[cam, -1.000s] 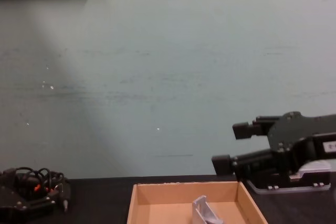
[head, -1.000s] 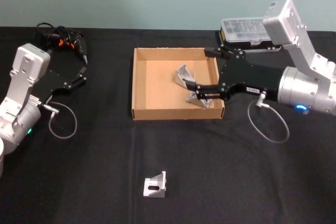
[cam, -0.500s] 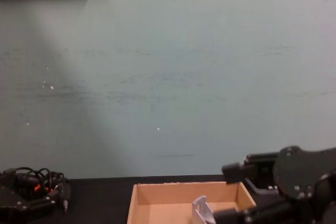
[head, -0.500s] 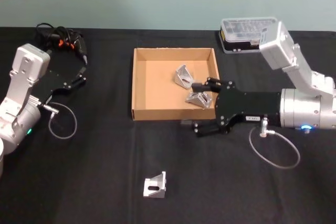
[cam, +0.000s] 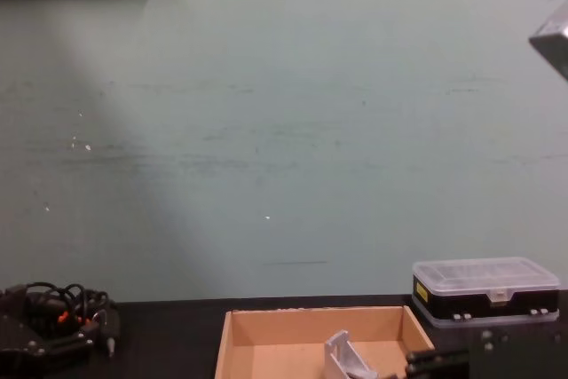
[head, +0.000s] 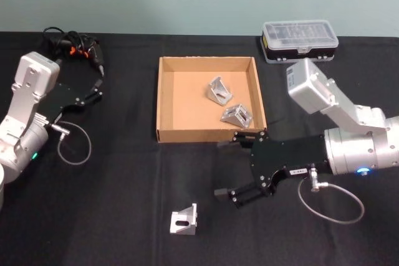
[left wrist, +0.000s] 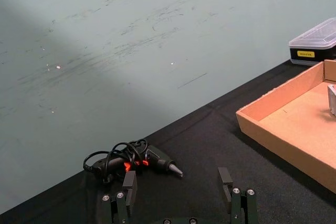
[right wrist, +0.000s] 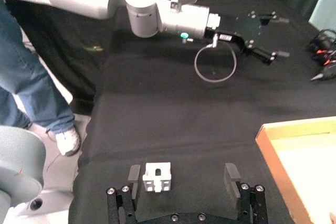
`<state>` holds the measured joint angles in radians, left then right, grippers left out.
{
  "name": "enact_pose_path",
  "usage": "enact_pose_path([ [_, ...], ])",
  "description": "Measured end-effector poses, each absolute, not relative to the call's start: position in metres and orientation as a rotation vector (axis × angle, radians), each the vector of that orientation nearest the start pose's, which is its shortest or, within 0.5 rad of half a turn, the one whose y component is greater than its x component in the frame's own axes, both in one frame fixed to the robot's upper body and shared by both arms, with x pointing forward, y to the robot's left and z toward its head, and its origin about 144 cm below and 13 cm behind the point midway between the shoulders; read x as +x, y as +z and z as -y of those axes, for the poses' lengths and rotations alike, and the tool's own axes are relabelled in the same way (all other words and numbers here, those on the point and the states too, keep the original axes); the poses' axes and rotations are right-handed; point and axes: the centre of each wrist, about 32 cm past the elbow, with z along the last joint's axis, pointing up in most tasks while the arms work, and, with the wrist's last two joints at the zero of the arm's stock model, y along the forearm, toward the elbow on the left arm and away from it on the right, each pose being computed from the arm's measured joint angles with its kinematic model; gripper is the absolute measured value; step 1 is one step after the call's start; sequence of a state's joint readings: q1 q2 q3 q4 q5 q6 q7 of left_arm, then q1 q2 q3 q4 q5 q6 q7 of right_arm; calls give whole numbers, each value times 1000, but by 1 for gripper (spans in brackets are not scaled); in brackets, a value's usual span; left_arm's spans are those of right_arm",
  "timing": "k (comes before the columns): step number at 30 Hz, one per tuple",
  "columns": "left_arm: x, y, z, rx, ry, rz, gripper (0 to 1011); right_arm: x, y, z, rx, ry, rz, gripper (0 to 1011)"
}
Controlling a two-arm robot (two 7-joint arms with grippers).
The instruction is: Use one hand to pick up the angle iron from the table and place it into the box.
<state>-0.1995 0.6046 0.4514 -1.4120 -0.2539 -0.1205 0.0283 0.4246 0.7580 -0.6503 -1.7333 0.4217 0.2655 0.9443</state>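
Note:
One angle iron [head: 184,220] lies on the black table [head: 112,216] near the front edge; it appears again as the angle iron [right wrist: 156,177] in the right wrist view, in line with the gap between the fingers and close to one of them. My right gripper [head: 225,169] [right wrist: 182,176] is open and empty, hovering just in front of the box and a little right of and behind that iron. The tan box [head: 163,101] [cam: 311,324] holds two more angle irons [head: 218,90] [head: 235,115]. My left gripper [head: 98,84] [left wrist: 177,187] is parked open at the far left.
A black case with a clear lid [head: 300,40] [cam: 484,288] stands behind the box to the right. A tangle of black cables with red bits [head: 72,45] [left wrist: 131,160] lies at the back left. Grey cable loops hang by each wrist.
My right gripper has pulled out of the box and swung toward the front of the table, nearer the loose angle iron. The angle iron it was at stays in the box. Left arm still.

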Motion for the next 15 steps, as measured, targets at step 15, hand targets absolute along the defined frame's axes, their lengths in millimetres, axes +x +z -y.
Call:
enact_pose_path([
  [15,489,1140,-310,305,1248,285,1000,493,1238,246,-562,-100,61,1003],
])
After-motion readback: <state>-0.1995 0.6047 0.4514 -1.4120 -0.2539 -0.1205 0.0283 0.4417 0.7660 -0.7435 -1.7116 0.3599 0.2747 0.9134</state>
